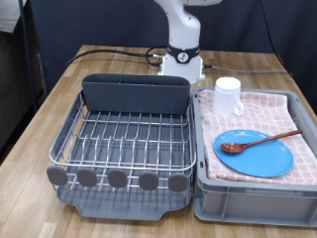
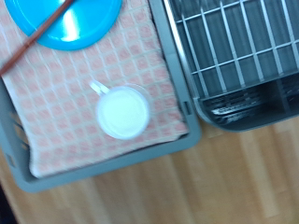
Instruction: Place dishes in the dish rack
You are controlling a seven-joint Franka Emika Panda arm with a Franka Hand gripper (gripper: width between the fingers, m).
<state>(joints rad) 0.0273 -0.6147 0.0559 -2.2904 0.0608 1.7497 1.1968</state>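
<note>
The bright-blue plate (image 1: 256, 152) lies on the pink checked cloth in the grey bin (image 1: 248, 194), at the exterior view's right. The reddish-brown wooden spoon (image 1: 260, 142) rests across the plate. The small white mug (image 1: 229, 96) stands on the cloth behind them. The dish rack (image 1: 124, 144), a silver wire grid in a dark grey tray, sits to the left of the bin and holds nothing. The wrist view looks down on the mug (image 2: 122, 113), part of the plate (image 2: 70, 21), the spoon handle (image 2: 33, 39) and a corner of the rack (image 2: 248, 56). The gripper does not show in either view.
The arm's white base (image 1: 183, 55) stands at the back of the wooden table (image 1: 30, 188), with black cables running left from it. The rack has a tall back compartment (image 1: 134, 94) and round front tabs (image 1: 117, 179). A dark cabinet stands at the far left.
</note>
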